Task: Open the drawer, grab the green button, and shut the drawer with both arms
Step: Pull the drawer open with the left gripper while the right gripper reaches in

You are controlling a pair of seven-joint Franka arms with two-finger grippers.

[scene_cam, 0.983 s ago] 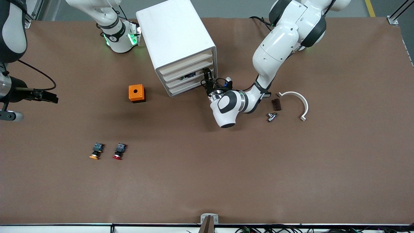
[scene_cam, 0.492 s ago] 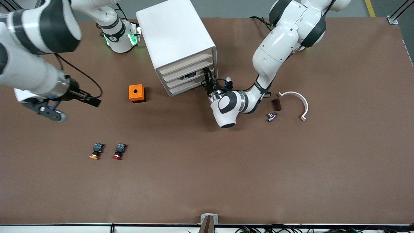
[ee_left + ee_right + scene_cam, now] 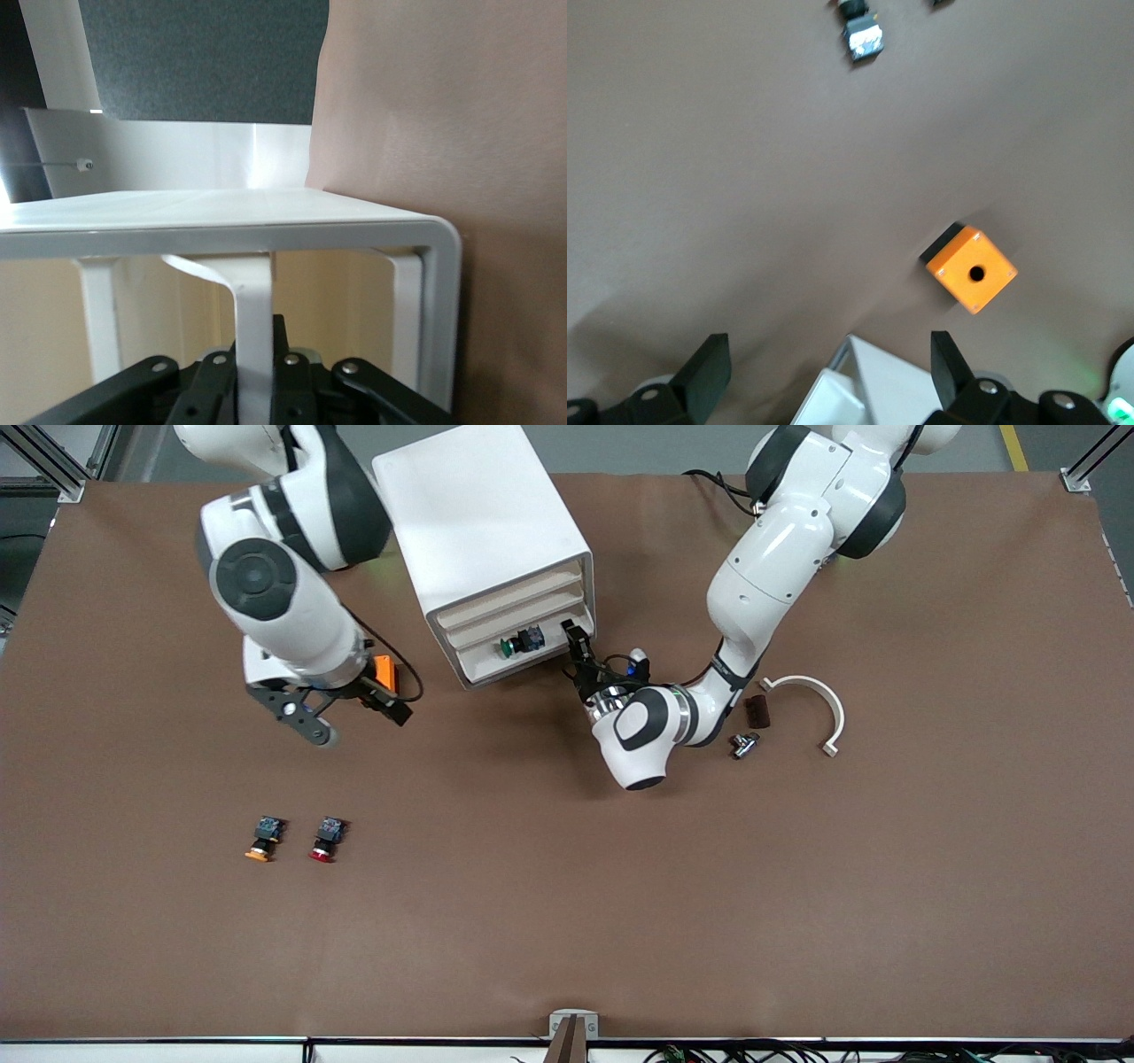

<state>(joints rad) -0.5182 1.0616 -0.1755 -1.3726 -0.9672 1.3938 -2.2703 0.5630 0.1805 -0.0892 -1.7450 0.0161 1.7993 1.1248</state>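
Note:
The white cabinet (image 3: 478,522) stands at the back middle of the table. Its third drawer (image 3: 483,655) is pulled out a little. The green-capped button (image 3: 511,646) lies in it on its side. My left gripper (image 3: 578,646) is shut on the drawer's white handle strip (image 3: 252,310) at the drawer's end toward the left arm; its own view shows the gripper (image 3: 252,354) against the cabinet frame (image 3: 425,239). My right gripper (image 3: 390,707) is open and empty over the table by the orange box (image 3: 383,670). Its view shows the open gripper (image 3: 827,347) over the cabinet's corner (image 3: 886,381).
A yellow-orange-capped button (image 3: 261,840) and a red-capped button (image 3: 326,840) lie nearer the camera, toward the right arm's end. A white curved bracket (image 3: 813,695), a brown block (image 3: 757,710) and a metal fitting (image 3: 744,744) lie beside the left arm. The orange box (image 3: 972,268) shows in the right wrist view.
My right arm has swung in from the table's end to beside the cabinet. My left gripper has drawn the drawer outward, and the green button now shows.

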